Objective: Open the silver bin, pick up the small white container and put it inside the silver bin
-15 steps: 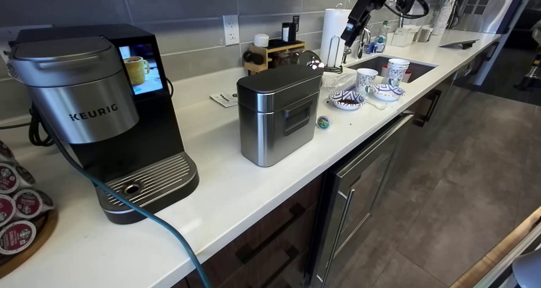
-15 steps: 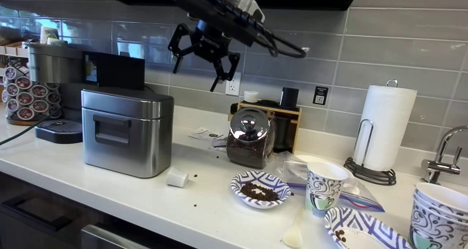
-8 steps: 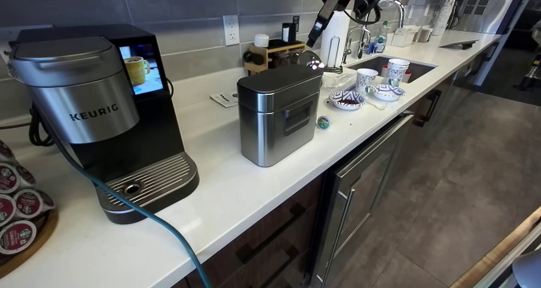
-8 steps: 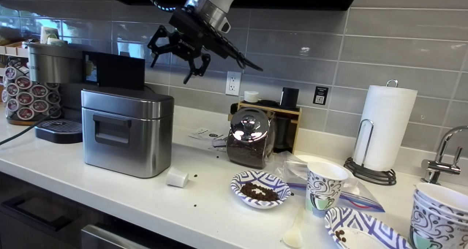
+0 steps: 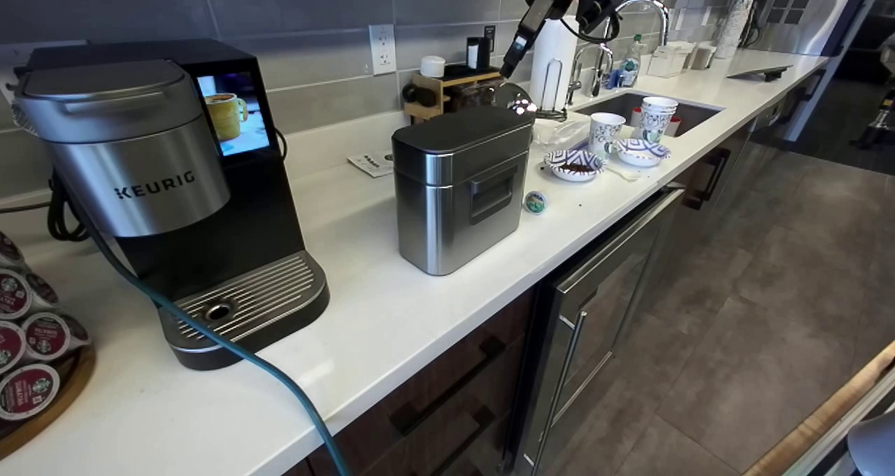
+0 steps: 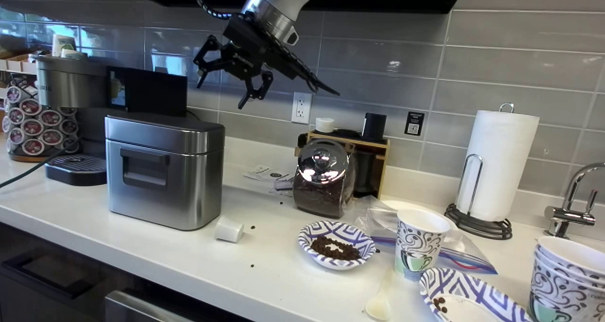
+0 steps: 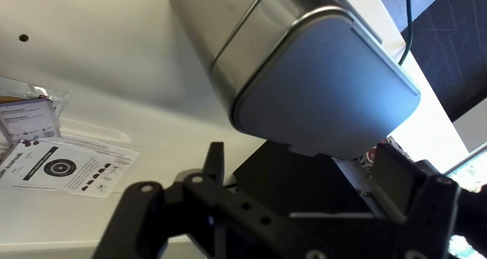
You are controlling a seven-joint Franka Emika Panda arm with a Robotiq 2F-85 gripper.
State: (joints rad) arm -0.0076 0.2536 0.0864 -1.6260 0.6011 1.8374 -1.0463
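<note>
- Gripper (image 6: 220,96), one: two fingers (image 7: 216,160) spread wide, nothing between; hangs above the silver bin (image 6: 163,199), apart from it.
- Silver bin: one. Lid (image 7: 327,88) down, so opening it reads as the step in hand. Notches on the lid's back edge hint at a hinge there. Best come round to the front, above the recessed handle (image 6: 145,167), set a fingertip under the lip, lift in a slow arc.
- Avoid pushing down or sideways; the bin might skid. Can't tell whether the flat top alone lifts or the whole upper band.
- White coffee pod (image 6: 229,230): one loose, on its side on the counter (image 6: 279,251), just beside the bin; contact unsure. Likely the task's container. Looks apt to roll; swing the arm wide of it.
- Coffee jar (image 6: 321,189): one. Keurig coffee maker (image 5: 164,175): one.
- Patterned paper bowls (image 6: 360,238): two, coffee beans (image 6: 347,253) in both, few showing in the farther. White spoon (image 6: 379,306): one.
- Paper towel roll (image 6: 501,170): one.
- Printed paper cups (image 6: 418,246): one single, plus one stack, three at least.
</note>
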